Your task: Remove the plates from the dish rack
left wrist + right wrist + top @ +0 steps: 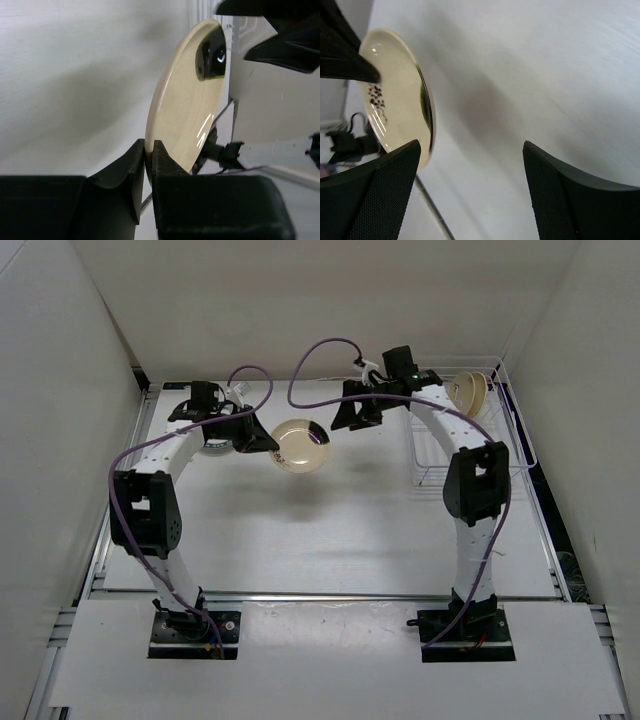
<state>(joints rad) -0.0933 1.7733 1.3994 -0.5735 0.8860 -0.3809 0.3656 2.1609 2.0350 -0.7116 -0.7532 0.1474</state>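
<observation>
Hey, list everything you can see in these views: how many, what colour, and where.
cream plate: one, cream, held by its rim above mid-table.
tan plates: two, tan, standing at the far end of the dish rack.
dish rack: one, white wire, far right of the table.
table: one, white, under everything.
cables: two, purple, one along each arm.
left gripper: one, black, shut on the cream plate's rim.
right gripper: one, black, open, close beside the cream plate.
</observation>
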